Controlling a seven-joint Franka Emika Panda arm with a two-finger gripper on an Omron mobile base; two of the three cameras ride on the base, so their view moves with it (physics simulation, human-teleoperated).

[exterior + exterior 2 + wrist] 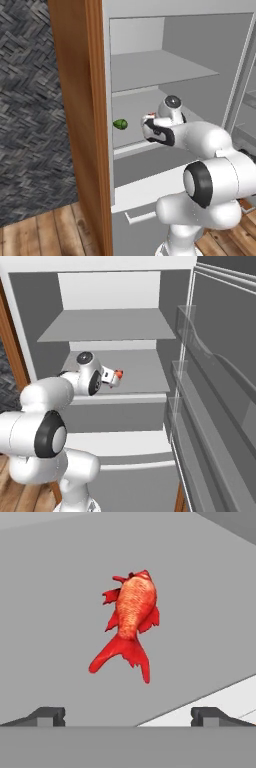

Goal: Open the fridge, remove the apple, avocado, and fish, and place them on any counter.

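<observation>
the fridge point(125, 331) stands open; my pincer point(128, 714) hangs with jaws apart over the fish point(131, 619), nothing held; the avocado point(120, 124) waits on its shelf.

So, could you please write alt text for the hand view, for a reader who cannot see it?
A small red-orange fish lies on a plain grey fridge shelf, tail fin pointing toward the camera. The open gripper sits short of it, its two dark fingertips spread wide at the bottom of the picture and touching nothing.
</observation>
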